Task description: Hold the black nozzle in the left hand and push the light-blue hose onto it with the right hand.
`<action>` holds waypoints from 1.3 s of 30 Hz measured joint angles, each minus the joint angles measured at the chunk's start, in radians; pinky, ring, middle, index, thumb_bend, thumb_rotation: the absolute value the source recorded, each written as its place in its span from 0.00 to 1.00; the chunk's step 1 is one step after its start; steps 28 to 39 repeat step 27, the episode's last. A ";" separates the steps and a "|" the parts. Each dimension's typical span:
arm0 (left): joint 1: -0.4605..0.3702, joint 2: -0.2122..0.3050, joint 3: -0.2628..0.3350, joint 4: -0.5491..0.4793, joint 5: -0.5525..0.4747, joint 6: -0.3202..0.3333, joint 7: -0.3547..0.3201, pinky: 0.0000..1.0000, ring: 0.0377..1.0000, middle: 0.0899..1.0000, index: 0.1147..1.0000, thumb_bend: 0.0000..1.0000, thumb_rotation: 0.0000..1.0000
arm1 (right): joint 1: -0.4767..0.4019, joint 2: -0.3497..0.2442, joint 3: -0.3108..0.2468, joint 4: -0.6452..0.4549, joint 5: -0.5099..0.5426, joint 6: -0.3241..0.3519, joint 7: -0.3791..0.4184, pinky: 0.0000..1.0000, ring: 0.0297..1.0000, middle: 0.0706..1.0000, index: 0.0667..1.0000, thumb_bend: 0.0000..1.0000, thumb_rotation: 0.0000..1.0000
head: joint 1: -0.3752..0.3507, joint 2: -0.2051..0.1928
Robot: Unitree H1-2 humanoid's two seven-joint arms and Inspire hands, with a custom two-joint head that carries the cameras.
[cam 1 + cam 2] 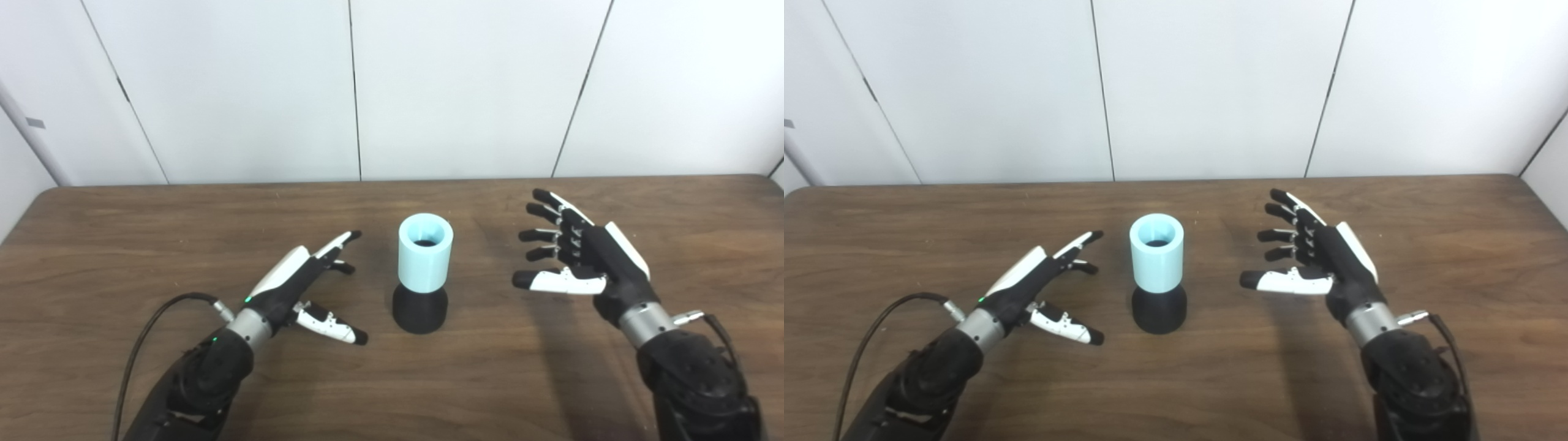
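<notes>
The light-blue hose point(425, 252) stands upright on the black nozzle point(420, 309) at the middle of the wooden desk point(122, 245). The left hand point(300, 288) and right hand point(582, 257) flank it, fingers spread, each holding nothing and touching neither part.

Paired head views, probably downward, near table point(122, 245)

A dark brown wooden table point(551, 380) with visible grain fills the lower half. Behind it stands a white wall point(465, 86) of flat panels split by thin dark seams.
</notes>
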 measured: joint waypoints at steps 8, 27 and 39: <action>0.054 -0.084 0.193 0.001 -0.198 -0.017 0.084 0.76 0.85 0.83 0.81 0.65 0.13 | 0.009 0.006 0.009 0.022 0.016 -0.006 -0.034 0.66 0.73 0.86 0.86 0.82 0.20 | 0.003 -0.003; 0.038 -0.228 0.289 -0.011 -0.490 0.028 0.149 0.64 0.72 0.68 0.69 0.65 0.23 | 0.040 0.130 -0.036 0.116 0.122 -0.133 -0.176 0.60 0.72 0.79 0.78 0.75 0.19 | -0.014 -0.011; 0.038 -0.228 0.289 -0.011 -0.490 0.028 0.149 0.64 0.72 0.68 0.69 0.65 0.23 | 0.040 0.130 -0.036 0.116 0.122 -0.133 -0.176 0.60 0.72 0.79 0.78 0.75 0.19 | -0.014 -0.011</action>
